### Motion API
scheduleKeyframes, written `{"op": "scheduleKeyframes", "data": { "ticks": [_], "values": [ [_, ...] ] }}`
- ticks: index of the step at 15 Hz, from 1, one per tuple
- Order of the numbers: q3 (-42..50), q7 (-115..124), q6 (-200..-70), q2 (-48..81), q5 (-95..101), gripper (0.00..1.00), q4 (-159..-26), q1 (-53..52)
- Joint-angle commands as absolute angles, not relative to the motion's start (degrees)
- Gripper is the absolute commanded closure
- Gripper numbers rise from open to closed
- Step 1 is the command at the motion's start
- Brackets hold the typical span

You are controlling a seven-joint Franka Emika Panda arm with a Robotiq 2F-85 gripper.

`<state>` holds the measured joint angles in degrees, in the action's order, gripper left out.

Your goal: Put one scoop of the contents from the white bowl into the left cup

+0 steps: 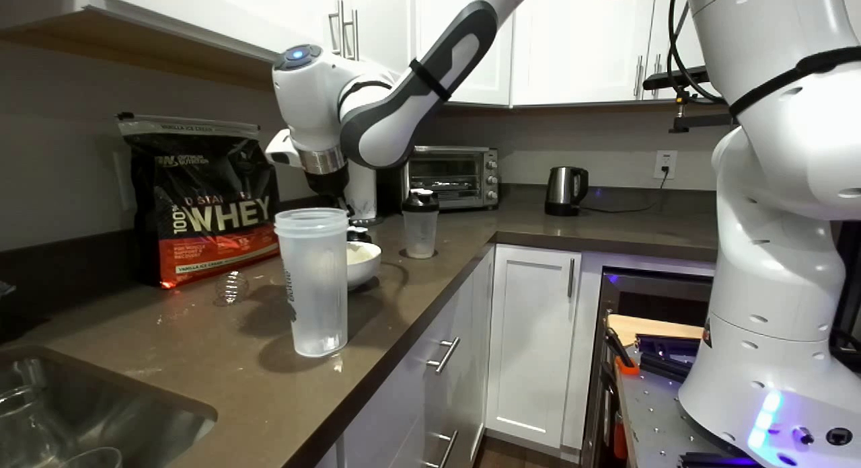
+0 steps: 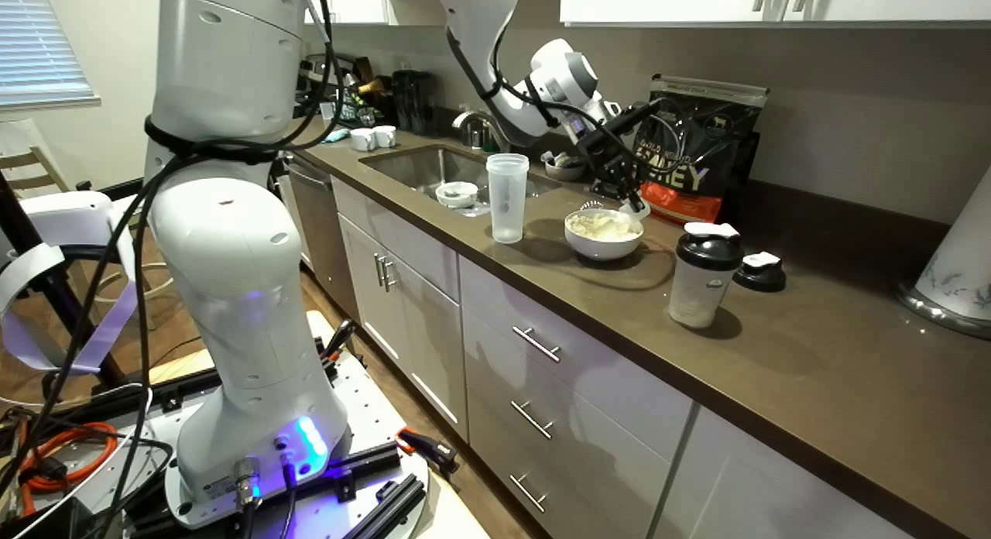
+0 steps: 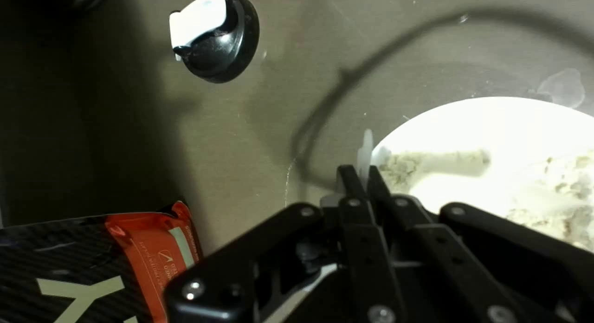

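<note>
The white bowl (image 2: pixel 604 248) holds pale powder and stands on the counter; it also shows in the wrist view (image 3: pixel 501 119) and behind the cup in an exterior view (image 1: pixel 366 269). The left cup, a tall frosted tumbler, stands upright beside the bowl in both exterior views (image 1: pixel 316 286) (image 2: pixel 508 202). My gripper (image 3: pixel 361 177) is shut on the pale scoop (image 3: pixel 365 151), at the bowl's rim. The scoop (image 2: pixel 636 210) hangs under the fingers at the bowl's far side; I cannot tell whether it touches the bowl. Its head is mostly hidden behind the fingers in the wrist view.
A black whey bag (image 2: pixel 701 148) stands behind the gripper. A smaller black-lidded cup (image 2: pixel 703 279) and a black cap (image 2: pixel 760 272) stand beyond the bowl. A wire ball (image 1: pixel 231 288) lies near the bag. The sink (image 2: pixel 402 167) lies past the tumbler.
</note>
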<state>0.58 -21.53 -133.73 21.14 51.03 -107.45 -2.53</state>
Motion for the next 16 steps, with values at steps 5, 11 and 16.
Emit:
{"op": "scheduleKeyframes", "data": {
  "ticks": [5, 11, 16],
  "values": [
    [0.9, -19.8, -135.2, 20.2, 54.5, 0.99, -109.3, -1.8],
    [0.9, -19.9, -135.3, 19.6, 54.9, 0.99, -111.4, -1.8],
    [1.1, -19.0, -136.0, 18.5, 58.9, 0.99, -113.9, -2.0]
  ]
}}
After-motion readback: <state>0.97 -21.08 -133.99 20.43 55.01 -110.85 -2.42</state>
